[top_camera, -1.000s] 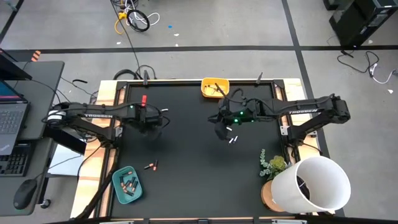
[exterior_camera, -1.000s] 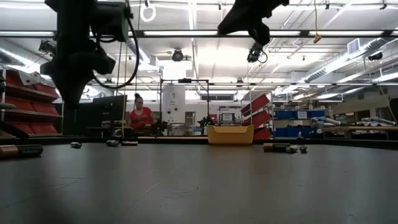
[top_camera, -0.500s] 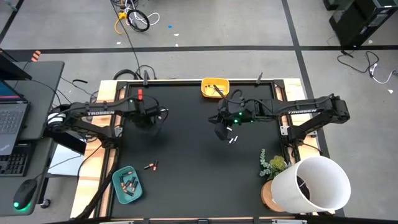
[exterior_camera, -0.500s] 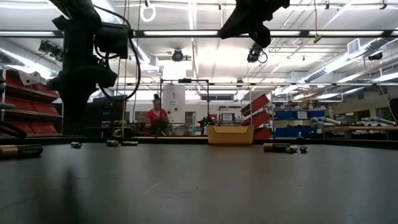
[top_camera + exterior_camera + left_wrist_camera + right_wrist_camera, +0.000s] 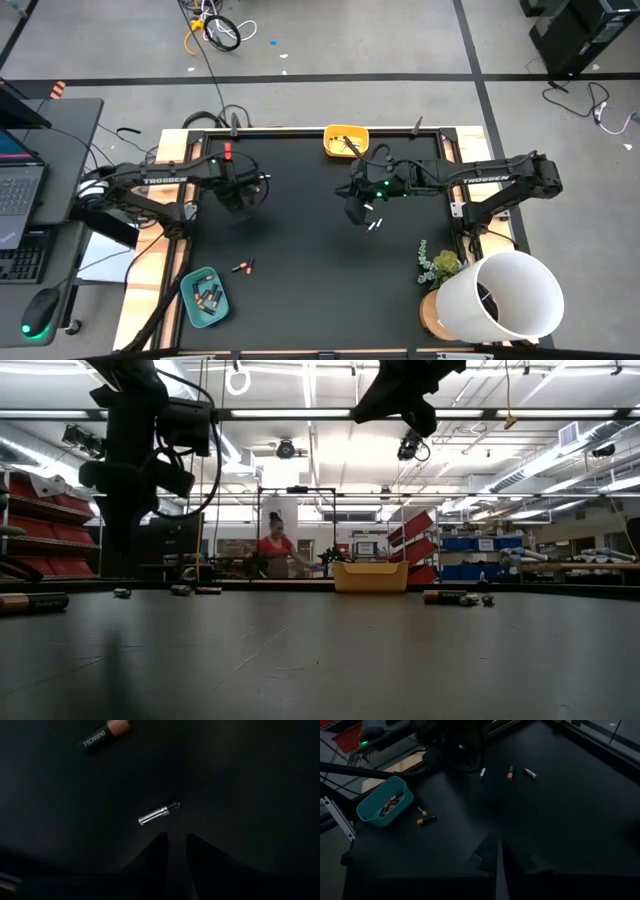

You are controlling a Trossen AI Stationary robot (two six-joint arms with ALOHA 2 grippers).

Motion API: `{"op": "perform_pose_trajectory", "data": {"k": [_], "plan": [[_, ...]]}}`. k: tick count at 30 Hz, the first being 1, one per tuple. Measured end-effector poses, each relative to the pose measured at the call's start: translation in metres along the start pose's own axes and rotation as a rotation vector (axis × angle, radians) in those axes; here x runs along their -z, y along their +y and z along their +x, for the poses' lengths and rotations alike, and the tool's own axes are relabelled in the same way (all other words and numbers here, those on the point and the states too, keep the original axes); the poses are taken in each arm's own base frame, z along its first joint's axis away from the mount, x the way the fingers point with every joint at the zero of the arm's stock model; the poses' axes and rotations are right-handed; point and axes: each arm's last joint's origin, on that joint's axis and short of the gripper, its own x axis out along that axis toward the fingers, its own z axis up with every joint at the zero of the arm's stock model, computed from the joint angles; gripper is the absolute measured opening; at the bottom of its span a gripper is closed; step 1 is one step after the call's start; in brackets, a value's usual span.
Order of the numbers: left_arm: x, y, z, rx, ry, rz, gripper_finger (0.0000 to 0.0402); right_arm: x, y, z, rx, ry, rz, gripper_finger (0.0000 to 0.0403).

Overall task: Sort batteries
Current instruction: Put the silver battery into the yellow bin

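Observation:
Several batteries lie on the black table. In the left wrist view a silvery battery (image 5: 159, 813) lies just ahead of my left gripper (image 5: 176, 836), which hovers above it, narrowly open. A copper-and-black battery (image 5: 105, 735) lies farther off. My right gripper (image 5: 357, 212) hangs shut over mid-table, beside two whitish batteries (image 5: 375, 223). Two more batteries (image 5: 243, 266) lie near the teal tray (image 5: 205, 297), which holds several. The yellow tray (image 5: 345, 140) sits at the far edge. The right wrist view shows three batteries (image 5: 510, 772) under my left arm.
A potted plant (image 5: 438, 265) and a large white bucket (image 5: 510, 295) stand at the table's near right corner. A desk with a laptop and mouse is left of the table. A person (image 5: 275, 550) moves in the room behind.
My left arm has shifted slightly toward the table's far edge, its gripper staying above the same batteries. In the room behind, the person has walked to the right.

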Motion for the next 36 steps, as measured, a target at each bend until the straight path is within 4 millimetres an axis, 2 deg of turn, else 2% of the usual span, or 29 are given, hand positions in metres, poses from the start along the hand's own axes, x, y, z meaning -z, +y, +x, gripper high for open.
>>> {"op": "perform_pose_trajectory", "data": {"k": [5,8,11,15,18,23,28,36], "plan": [[-0.006,-0.002,0.006,0.017,0.002,0.109,0.0154,0.0,0.0,0.0,0.002,-0.003,0.013,0.0017],[-0.008,-0.005,0.007,0.018,-0.012,0.299,0.02,0.0,0.0,0.0,0.003,-0.004,0.029,0.0014],[-0.006,-0.009,0.006,0.021,-0.006,0.485,0.0223,0.001,0.002,0.0,-0.001,-0.002,0.042,0.0014],[-0.007,-0.011,0.006,0.008,-0.011,0.655,0.0219,0.002,0.005,-0.001,-0.006,-0.002,0.039,0.0014],[-0.008,-0.012,0.009,0.008,-0.002,0.705,0.0204,0.003,0.006,-0.001,0.011,-0.012,0.036,0.0014],[-0.008,-0.012,0.029,0.002,0.064,0.723,0.0185,0.003,0.006,-0.001,0.014,-0.014,0.035,0.0013],[-0.006,-0.01,0.048,-0.097,0.144,0.734,0.0182,0.003,0.006,-0.001,0.014,-0.013,0.036,0.0013],[0.001,-0.01,0.063,-0.099,0.145,0.734,0.0181,0.003,0.006,-0.001,0.014,-0.012,0.036,0.0013]]}}
